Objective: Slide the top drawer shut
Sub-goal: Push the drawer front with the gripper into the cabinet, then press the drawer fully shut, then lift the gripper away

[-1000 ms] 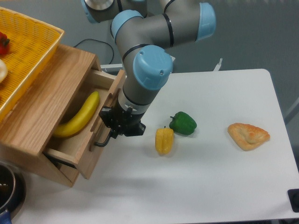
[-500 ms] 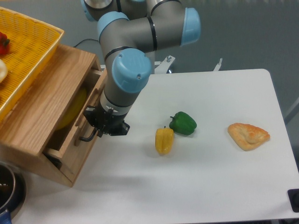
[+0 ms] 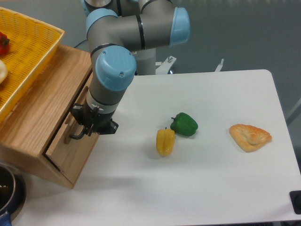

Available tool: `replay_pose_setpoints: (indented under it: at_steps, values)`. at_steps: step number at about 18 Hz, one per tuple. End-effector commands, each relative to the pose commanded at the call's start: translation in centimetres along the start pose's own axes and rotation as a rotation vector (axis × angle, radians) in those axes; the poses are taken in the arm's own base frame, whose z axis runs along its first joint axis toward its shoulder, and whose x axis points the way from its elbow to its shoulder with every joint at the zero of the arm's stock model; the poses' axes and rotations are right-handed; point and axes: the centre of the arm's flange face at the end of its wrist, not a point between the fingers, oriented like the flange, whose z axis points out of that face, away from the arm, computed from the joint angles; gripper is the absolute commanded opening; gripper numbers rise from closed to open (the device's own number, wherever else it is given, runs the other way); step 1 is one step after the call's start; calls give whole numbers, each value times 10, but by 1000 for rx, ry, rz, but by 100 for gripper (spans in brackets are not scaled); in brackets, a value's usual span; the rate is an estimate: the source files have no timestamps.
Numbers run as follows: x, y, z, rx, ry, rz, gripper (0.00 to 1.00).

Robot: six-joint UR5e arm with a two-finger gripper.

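**Drawer nearly flush, arm at the handle**

Where the wooden cabinet stands at the left edge of the white table, the top drawer sits pushed almost fully in, its light oak front lying close to level with the cabinet's face. Only a thin dark seam shows along the lower left edge of the front panel. The black bar handle juts from the upper part of that panel, and the gripper is right against it, its dark fingers around or just beside the bar; the grey and blue arm above hides the tips, so whether they clamp the handle or merely press on it cannot be told.

On top of the cabinet rests a yellow basket, with a bit of red and a pale item showing at its left rim. Out on the table, a yellow pepper and a green pepper lie just beside each other near the middle, well apart from the drawer. Farther right lies a golden pastry. A dark pot peeks in at the bottom left corner.
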Motion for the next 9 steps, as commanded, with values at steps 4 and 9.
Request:
replay_pose_setpoints:
  at_steps: [4, 9]
  values:
    - [1, 0, 1, -1, 2, 1, 15]
    - [2, 1, 3, -4, 4, 1, 15]
